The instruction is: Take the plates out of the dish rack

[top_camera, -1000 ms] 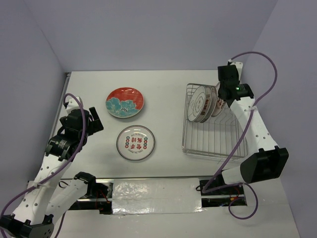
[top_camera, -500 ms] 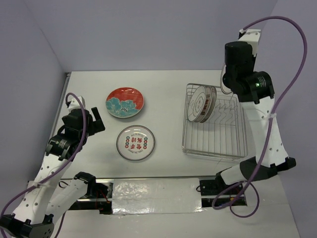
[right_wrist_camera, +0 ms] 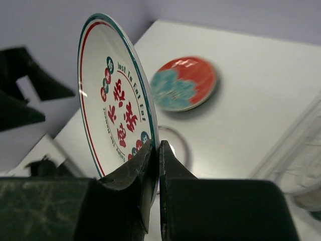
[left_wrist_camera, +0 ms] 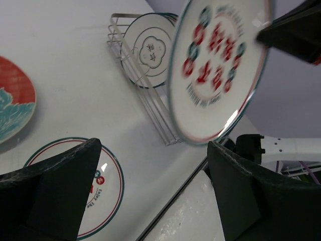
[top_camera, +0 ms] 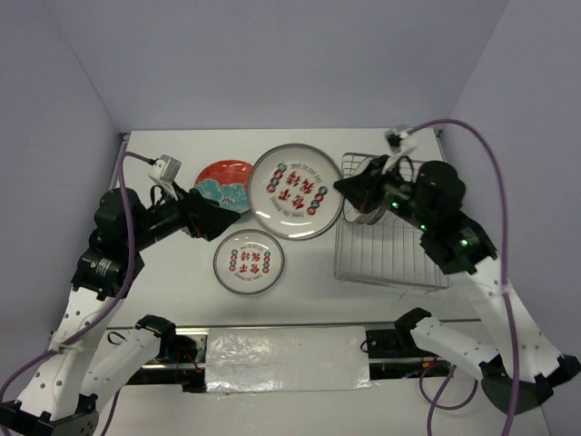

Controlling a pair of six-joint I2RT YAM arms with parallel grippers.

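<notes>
My right gripper is shut on the rim of a white plate with red centre marks and holds it on edge in the air, left of the dish rack. In the right wrist view the jaws pinch the plate's lower rim. My left gripper is open and empty, just left of and below the held plate. A white plate still stands in the rack. A red plate with teal flowers and a second white plate lie flat on the table. No plain teal-green plate shows.
The rack's near wire wall stands to the right of the left gripper. The flat white plate lies nearer the table's front edge than the left fingers. The table's front edge with a taped strip runs between the arm bases.
The right arm lifted the white plate out of the rack and swung it left over the table. The left gripper reached right towards it.
</notes>
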